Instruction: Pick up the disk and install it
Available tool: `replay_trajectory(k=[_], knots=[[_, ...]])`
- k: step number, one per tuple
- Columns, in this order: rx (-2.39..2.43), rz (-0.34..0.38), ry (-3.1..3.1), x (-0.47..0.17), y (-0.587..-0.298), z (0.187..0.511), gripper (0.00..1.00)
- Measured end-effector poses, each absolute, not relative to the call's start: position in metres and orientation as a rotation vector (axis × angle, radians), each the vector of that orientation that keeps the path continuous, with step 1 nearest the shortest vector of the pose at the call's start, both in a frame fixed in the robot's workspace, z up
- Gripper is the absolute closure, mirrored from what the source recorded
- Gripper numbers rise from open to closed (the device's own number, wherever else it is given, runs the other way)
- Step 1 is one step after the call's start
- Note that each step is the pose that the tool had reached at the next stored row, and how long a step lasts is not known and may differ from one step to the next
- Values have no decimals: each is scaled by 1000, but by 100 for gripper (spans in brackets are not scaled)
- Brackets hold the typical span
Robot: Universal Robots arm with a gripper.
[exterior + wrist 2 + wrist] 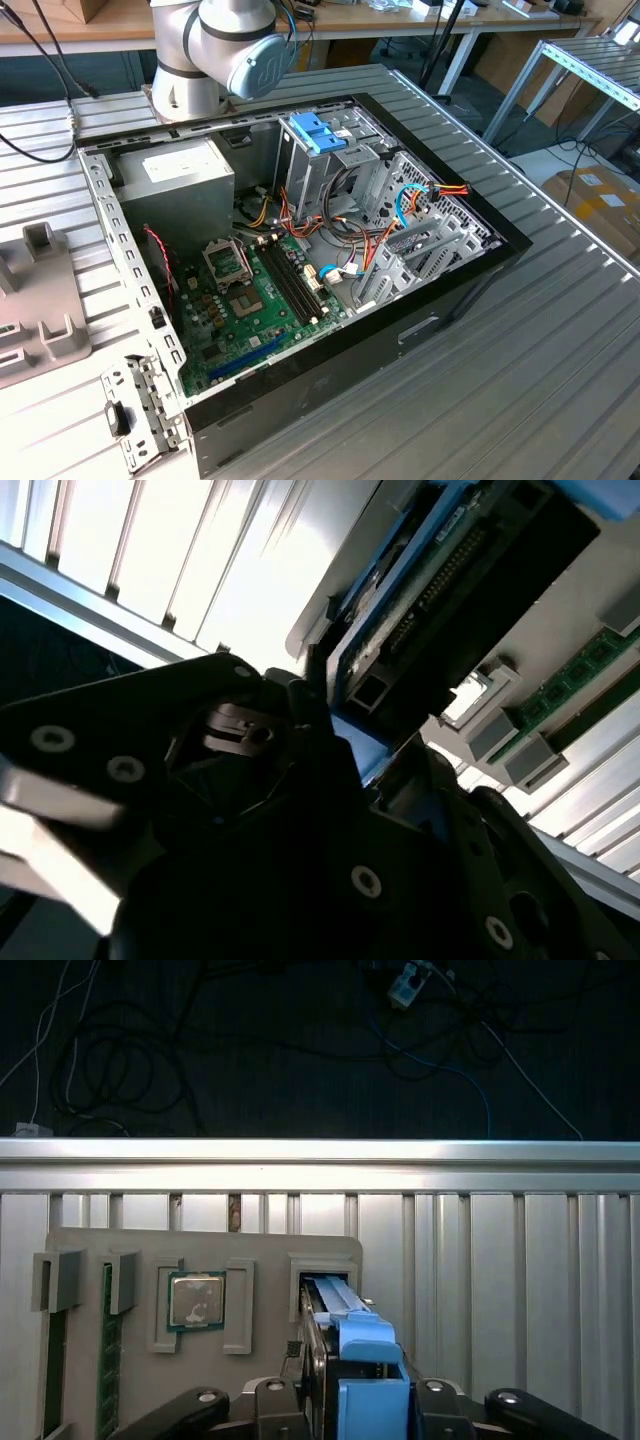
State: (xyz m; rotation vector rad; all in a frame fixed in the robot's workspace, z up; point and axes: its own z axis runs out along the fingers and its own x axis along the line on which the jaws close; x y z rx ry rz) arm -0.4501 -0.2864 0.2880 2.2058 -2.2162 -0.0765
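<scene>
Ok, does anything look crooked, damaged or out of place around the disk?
Nothing stands out. In the first wrist view the disk stands on edge, squarely in its slot in the grey tray, with the claw closing on its blue end. No damage shows.

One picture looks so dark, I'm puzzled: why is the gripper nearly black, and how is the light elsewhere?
Second wrist view: the gripper is backlit, dark against the bright table; the disk is shaded. First wrist view: the table's edge glares white, the floor is near black. Exterior view: even light on the case.
</scene>
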Motion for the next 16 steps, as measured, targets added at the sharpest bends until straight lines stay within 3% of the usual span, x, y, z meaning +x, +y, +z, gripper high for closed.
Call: replay_trajectory(k=[1,16], knots=[[2206,-77,-2216,-450,-286,288,63],[2206,-76,-2216,-450,-286,289,63]])
